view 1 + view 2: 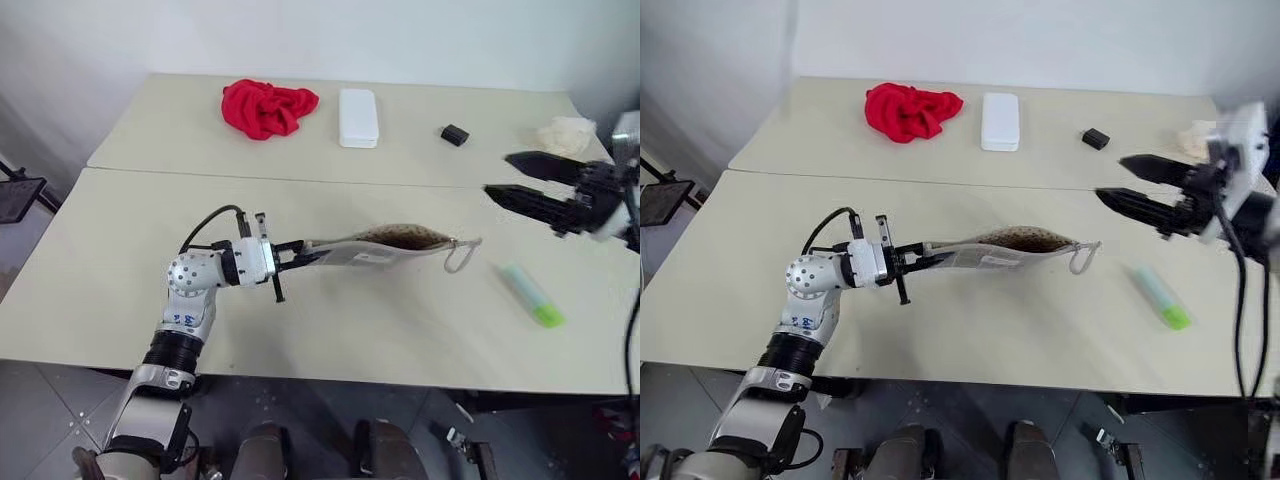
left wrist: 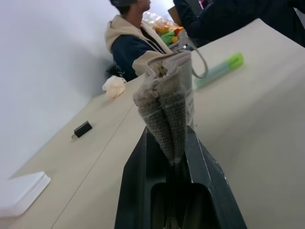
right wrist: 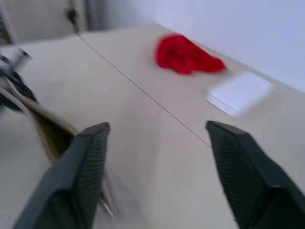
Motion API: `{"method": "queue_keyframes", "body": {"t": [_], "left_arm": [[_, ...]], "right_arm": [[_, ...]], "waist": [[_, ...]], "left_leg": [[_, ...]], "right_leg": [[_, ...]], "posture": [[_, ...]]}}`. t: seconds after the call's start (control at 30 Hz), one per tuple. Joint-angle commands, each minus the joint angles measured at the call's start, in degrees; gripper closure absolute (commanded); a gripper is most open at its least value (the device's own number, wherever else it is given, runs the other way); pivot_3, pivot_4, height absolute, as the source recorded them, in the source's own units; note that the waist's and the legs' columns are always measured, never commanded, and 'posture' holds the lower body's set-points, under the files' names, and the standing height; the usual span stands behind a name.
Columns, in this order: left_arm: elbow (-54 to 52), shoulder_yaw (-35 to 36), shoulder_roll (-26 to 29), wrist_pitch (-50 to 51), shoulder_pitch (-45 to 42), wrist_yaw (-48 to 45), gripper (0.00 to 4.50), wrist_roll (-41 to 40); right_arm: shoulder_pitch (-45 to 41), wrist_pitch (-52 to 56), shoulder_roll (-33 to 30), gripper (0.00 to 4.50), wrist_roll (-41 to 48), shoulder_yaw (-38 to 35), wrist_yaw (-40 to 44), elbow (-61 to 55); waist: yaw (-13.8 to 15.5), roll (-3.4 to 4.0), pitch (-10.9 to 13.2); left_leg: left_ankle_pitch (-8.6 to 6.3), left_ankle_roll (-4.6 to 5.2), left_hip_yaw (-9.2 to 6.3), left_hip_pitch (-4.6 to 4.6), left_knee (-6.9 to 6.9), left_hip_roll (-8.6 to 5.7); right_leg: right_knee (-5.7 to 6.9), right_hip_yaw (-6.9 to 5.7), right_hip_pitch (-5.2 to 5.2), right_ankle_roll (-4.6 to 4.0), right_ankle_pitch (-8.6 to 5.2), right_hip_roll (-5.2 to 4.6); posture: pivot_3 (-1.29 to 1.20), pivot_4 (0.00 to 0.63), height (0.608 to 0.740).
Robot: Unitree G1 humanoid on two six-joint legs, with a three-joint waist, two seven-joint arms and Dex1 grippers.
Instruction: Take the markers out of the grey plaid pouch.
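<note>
The grey plaid pouch (image 1: 390,245) hangs level above the middle of the table, its brownish-lined mouth facing up and a loop cord dangling at its right end. My left gripper (image 1: 296,253) is shut on the pouch's left end; in the left wrist view the fabric (image 2: 164,112) is pinched between the two fingers (image 2: 138,171). One green marker (image 1: 532,296) lies on the table to the right of the pouch, apart from it. My right gripper (image 1: 499,175) hovers open above the table's right side, past the pouch's right end, with nothing between its fingers (image 3: 81,171).
A red cloth (image 1: 266,107), a white hard case (image 1: 357,117) and a small black block (image 1: 455,134) lie on the far table, with a crumpled white thing (image 1: 565,133) at the far right. A person (image 2: 128,43) stands beyond the table's right end.
</note>
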Motion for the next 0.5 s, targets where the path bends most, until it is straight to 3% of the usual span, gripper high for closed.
{"method": "queue_keyframes", "body": {"t": [0.03, 0.23, 0.5], "left_arm": [[1.9, -0.1, -1.2, -4.1, -1.4, 0.6, 4.5, 0.9], [4.5, -1.0, -2.2, -7.9, -2.4, 1.5, 4.5, 2.5], [5.1, -1.6, -2.1, -7.3, -2.8, 1.8, 4.5, 2.5]], "right_arm": [[-0.7, -1.2, 1.4, 2.46, -3.0, 5.6, -1.4, -4.4], [1.9, -7.2, 1.8, 4.47, -10.1, 11.8, -0.7, -8.4], [3.9, -8.6, 4.2, 4.47, -10.2, 13.8, 0.2, -10.5]], "waist": [[0.5, -0.01, 0.0], [0.4, -0.01, 0.0], [0.1, -0.01, 0.0]], "left_leg": [[-0.02, 0.03, -0.02, -0.05, 0.02, -0.03], [-0.09, 0.16, 0.02, -0.13, 0.06, -0.1], [-0.09, 0.16, 0.02, -0.11, 0.05, -0.08]], "right_leg": [[-0.01, -0.03, 0.0, 0.02, 0.01, -0.04], [-0.13, -0.03, 0.0, 0.13, 0.07, -0.09], [-0.12, -0.03, -0.01, 0.13, 0.07, -0.06]], "posture": [[0.0, 0.15, 0.74], [0.0, 0.15, 0.74], [0.0, 0.15, 0.74]]}}
